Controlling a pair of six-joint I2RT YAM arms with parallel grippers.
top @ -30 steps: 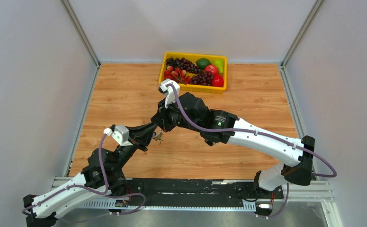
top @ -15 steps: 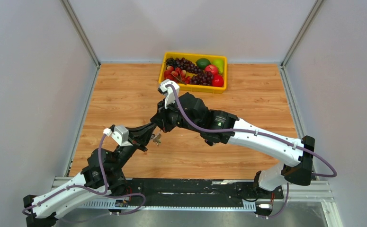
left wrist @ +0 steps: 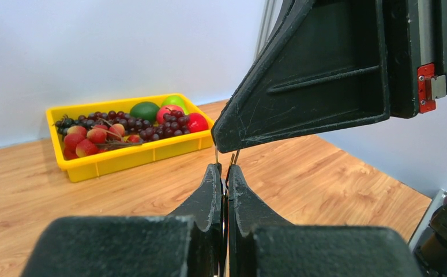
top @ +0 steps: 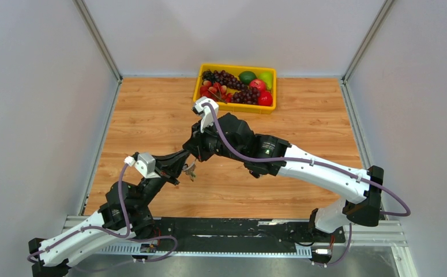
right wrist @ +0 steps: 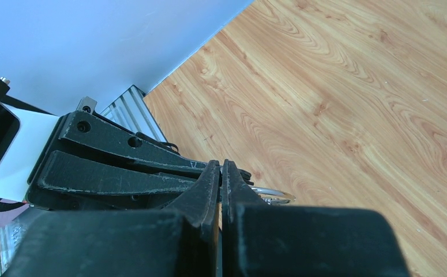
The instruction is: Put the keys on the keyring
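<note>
— Where left jaws and right jaws meet, well nearer than the yellow fruit tray (top: 236,108), what shows?
— Tiny silvery keys (top: 190,171), blurry from overhead. Both jaws pinched shut. Only the right wrist shows the keyring (right wrist: 271,195) clearly.

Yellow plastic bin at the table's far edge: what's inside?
Visible: dark purple grape bunches, a dark green round fruit, a lighter green fruit, red fruits. The yellow bin has its floor hidden beneath them.

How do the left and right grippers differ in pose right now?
The left gripper points in from the near left; the right gripper points in from the right. The right gripper's tip sits above the left gripper's. Both are shut, tips close together by a silver ring.
</note>
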